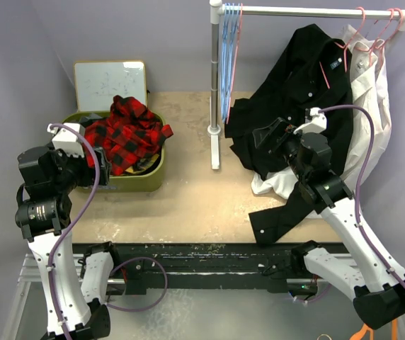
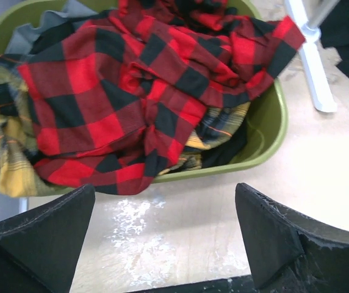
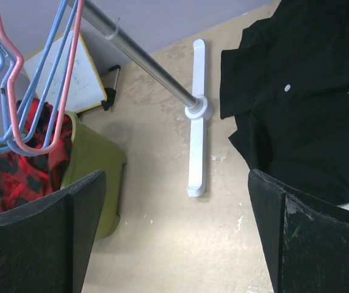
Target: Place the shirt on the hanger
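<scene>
i see my left fingers [image 2: 46, 238] and right fingers [image 3: 46, 235] spread wide with nothing between them, the left pair over bare tan surface [image 2: 321, 177] just short of the one olive-green plastic tub [image 2: 266, 131]. the single red-and-black check flannel shirt [image 2: 132, 91] spills over the tub's near rim. open surface runs to the white metal rack [image 3: 194, 152], whose rail carries several thin pink wire hangers and at least two light blue wire hangers [image 3: 37, 73], one black shirt [image 3: 309, 91] beside its post.
</scene>
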